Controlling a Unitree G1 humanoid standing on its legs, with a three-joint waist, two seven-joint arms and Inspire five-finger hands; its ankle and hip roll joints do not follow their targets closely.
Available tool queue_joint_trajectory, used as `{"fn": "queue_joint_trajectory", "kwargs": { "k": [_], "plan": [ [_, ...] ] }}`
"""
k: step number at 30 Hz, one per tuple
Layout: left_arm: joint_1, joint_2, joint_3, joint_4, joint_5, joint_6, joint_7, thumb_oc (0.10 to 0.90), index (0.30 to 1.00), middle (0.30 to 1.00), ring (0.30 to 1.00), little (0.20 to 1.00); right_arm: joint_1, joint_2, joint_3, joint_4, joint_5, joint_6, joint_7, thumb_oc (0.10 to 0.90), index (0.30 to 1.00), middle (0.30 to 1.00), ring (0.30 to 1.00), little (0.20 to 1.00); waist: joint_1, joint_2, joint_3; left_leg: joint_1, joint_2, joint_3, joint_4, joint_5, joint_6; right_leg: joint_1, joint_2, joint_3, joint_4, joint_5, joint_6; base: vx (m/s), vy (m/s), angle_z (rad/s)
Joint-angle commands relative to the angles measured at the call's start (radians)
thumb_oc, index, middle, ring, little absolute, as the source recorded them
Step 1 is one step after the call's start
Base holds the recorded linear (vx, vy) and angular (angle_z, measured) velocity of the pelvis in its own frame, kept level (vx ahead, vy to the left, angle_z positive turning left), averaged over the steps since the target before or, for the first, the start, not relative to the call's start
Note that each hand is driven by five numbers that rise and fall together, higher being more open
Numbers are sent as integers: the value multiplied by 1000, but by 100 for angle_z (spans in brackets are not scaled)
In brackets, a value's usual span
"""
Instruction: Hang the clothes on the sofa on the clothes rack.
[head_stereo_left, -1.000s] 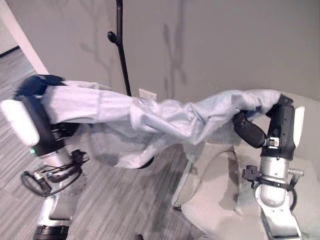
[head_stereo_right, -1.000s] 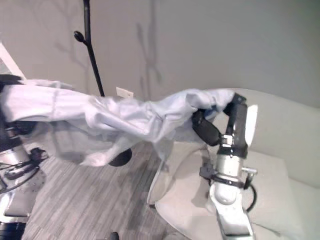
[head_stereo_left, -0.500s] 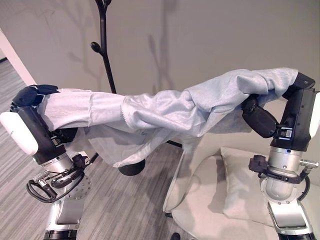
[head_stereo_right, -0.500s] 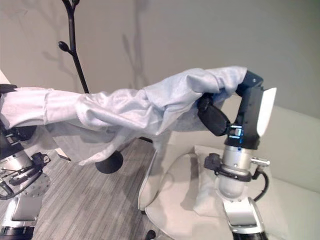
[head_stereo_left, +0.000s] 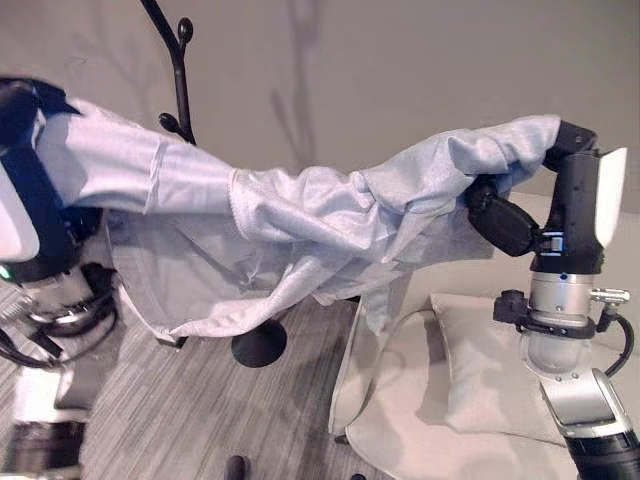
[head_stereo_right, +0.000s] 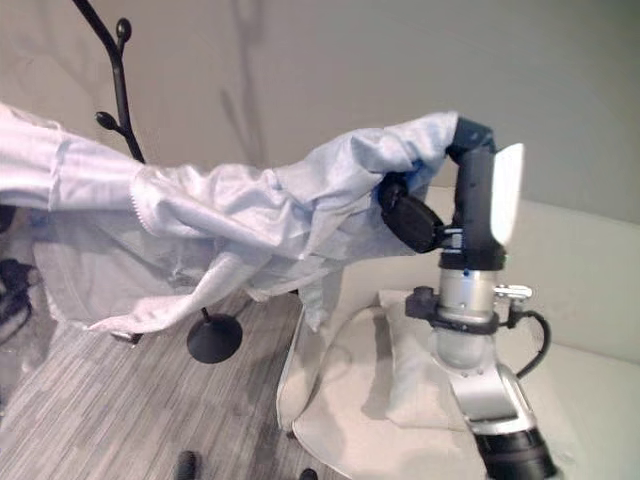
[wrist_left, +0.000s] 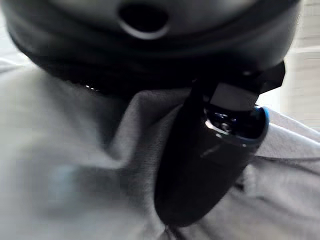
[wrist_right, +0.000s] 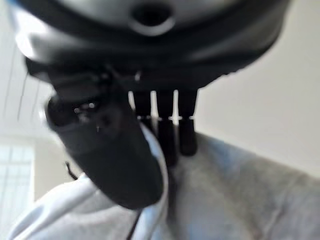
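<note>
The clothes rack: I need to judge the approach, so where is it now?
The black clothes rack stands against the wall at upper left in both eye views, behind the pale garment, its round base on the floor beside the sofa.

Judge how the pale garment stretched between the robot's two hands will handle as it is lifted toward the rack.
The garment looks floppy: it sags and folds between the left hand and right hand. It seems light, its loose hem dangling freely. The trailing sleeve could snag the clothes rack.
</note>
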Motion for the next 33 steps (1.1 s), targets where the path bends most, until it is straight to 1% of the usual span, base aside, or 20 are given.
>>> {"fn": "queue_joint_trajectory", "kwargs": {
  "k": [1, 2, 4, 7, 8, 9, 10, 11, 12, 13, 14, 15, 17, 20, 22, 23, 24, 28, 29, 33],
  "plan": [
    [-66, 90, 57, -55, 52, 79, 47, 400, 300, 300, 300, 300, -80, -53, -42, -69, -74, -43, -62, 400, 300, 300, 300, 300, -13, 6, -117, 41, -52, 48, -39, 91, -9, 172, -130, 0, -103, -71, 147, 186, 417, -12],
    [-83, 94, 41, -46, 55, 86, 46, 400, 300, 300, 300, 300, -74, -57, -45, -65, -100, -28, -65, 400, 300, 300, 300, 300, -16, 3, -118, 45, -69, 54, -29, 79, -2, 175, -150, -2, -85, -66, 151, 212, 554, -12],
    [-154, 132, -20, -11, 87, 109, 38, 400, 300, 300, 300, 300, -67, -63, -74, -47, -200, 19, -95, 400, 300, 300, 300, 300, -14, -30, -123, 58, -154, 76, 10, 6, 60, 168, -234, 2, -12, -52, 180, 180, 541, 9],
    [-199, 153, -36, 11, 89, 149, 46, 400, 300, 300, 300, 300, -116, -49, -84, -20, -253, 59, -143, 400, 300, 300, 300, 300, -13, -42, -131, 95, -229, 105, -7, -27, 114, 123, -286, 4, 98, 6, 189, 90, 391, 32],
    [-201, 154, -37, 11, 89, 151, 46, 400, 300, 300, 300, 300, -120, -48, -82, -18, -256, 61, -146, 400, 300, 300, 300, 300, -11, -44, -129, 97, -233, 108, -10, -27, 119, 117, -291, 9, 108, 4, 192, 84, 291, -12],
    [-214, 160, -36, 14, 93, 176, 51, 400, 300, 300, 300, 300, -146, -51, -89, -6, -278, 79, -170, 400, 300, 300, 300, 300, -7, -43, -133, 120, -256, 120, -21, -44, 132, 103, -314, -6, 162, 27, 193, 68, 417, -23],
    [-223, 152, -34, 23, 94, 197, 55, 400, 300, 300, 300, 300, -190, -52, -93, 21, -303, 107, -208, 400, 300, 300, 300, 300, 5, -34, -125, 150, -286, 148, -30, -55, 164, 63, -364, -65, 265, 98, 178, 129, 674, -31],
    [-234, 158, -45, 67, 92, 226, 47, 400, 300, 300, 300, 300, -239, -70, -87, 77, -332, 140, -254, 400, 300, 300, 300, 300, 13, -24, -112, 190, -318, 172, -42, -80, 191, 44, -402, -141, 376, 93, 174, 138, 695, -67],
    [-260, 156, -78, 136, 74, 233, 33, 400, 300, 300, 300, 300, -264, -87, -97, 143, -324, 173, -273, 400, 300, 300, 300, 300, -16, -23, -103, 217, -339, 158, -47, -92, 202, -6, -328, -137, 412, 44, 153, 238, 494, -73],
    [-329, 159, -175, 285, 26, 235, 11, 400, 300, 300, 300, 300, -368, -155, -74, 289, -257, 191, -330, 400, 300, 300, 300, 300, -30, -12, -96, 231, -351, 156, -50, -97, 193, -65, -228, -141, 278, 19, 138, 234, 189, -23],
    [-355, 157, -214, 345, -13, 220, -13, 400, 300, 300, 300, 300, -391, -185, -56, 345, -227, 198, -336, 400, 300, 300, 300, 300, -42, -15, -85, 238, -346, 146, -50, -104, 183, -106, -200, -123, 181, 55, 143, 235, -25, 38],
    [-378, 160, -239, 396, -27, 218, -38, 400, 300, 300, 300, 300, -370, -213, -70, 388, -218, 215, -329, 400, 300, 300, 300, 300, -52, -29, -85, 245, -345, 135, -50, -113, 176, -75, -178, -83, 74, 60, 156, 142, -111, 94],
    [-393, 149, -271, 424, -39, 204, -69, 400, 300, 300, 300, 300, -371, -241, -63, 422, -210, 217, -323, 400, 300, 300, 300, 300, -49, -41, -100, 242, -346, 138, -50, -114, 177, -33, -160, -61, 17, 63, 150, 140, -78, 110],
    [-409, 150, -317, 462, -76, 178, -112, 400, 300, 300, 300, 300, -387, -260, -20, 472, -180, 206, -292, 400, 300, 300, 300, 300, -39, -42, -135, 241, -332, 137, -50, -115, 167, 12, -141, -64, -45, 68, 150, 173, -86, 61],
    [-402, 129, -315, 465, -114, 161, -122, 400, 300, 300, 300, 300, -379, -260, -15, 484, -183, 215, -284, 400, 300, 300, 300, 300, -42, -46, -143, 237, -323, 135, -50, -114, 161, 22, -133, -62, -66, 68, 148, 111, -96, -22],
    [-387, 112, -311, 448, -128, 134, -133, 400, 300, 300, 300, 300, -363, -266, -31, 503, -203, 233, -290, 400, 300, 300, 300, 300, -45, -48, -151, 235, -310, 133, -50, -116, 152, 40, -122, -60, -86, 61, 145, 123, -95, -1],
    [-386, 111, -311, 446, -129, 133, -133, 400, 300, 300, 300, 300, -361, -266, -32, 503, -203, 233, -290, 400, 300, 300, 300, 300, -45, -48, -152, 236, -310, 132, -50, -116, 151, 42, -122, -61, -88, 62, 144, 124, -94, 23],
    [-356, 39, -294, 381, -167, 82, -146, 400, 300, 300, 300, 300, -309, -258, -96, 534, -195, 255, -329, 400, 300, 300, 300, 300, -59, -41, -160, 241, -288, 139, -50, -117, 132, 66, -104, -50, -131, 57, 138, 107, -118, 35],
    [-324, 15, -247, 314, -177, 62, -135, 400, 300, 300, 300, 300, -234, -253, -170, 488, -226, 263, -346, 400, 300, 300, 300, 300, -71, -31, -161, 242, -279, 145, -50, -117, 127, 69, -98, -36, -141, 54, 135, 116, -156, 12],
    [-302, -21, -202, 237, -190, 30, -122, 400, 300, 300, 300, 300, -168, -245, -255, 461, -224, 263, -377, 400, 300, 300, 300, 300, -82, -28, -165, 245, -273, 157, -50, -119, 124, 70, -90, -21, -145, 46, 131, 35, -62, -35]
  ]
}}
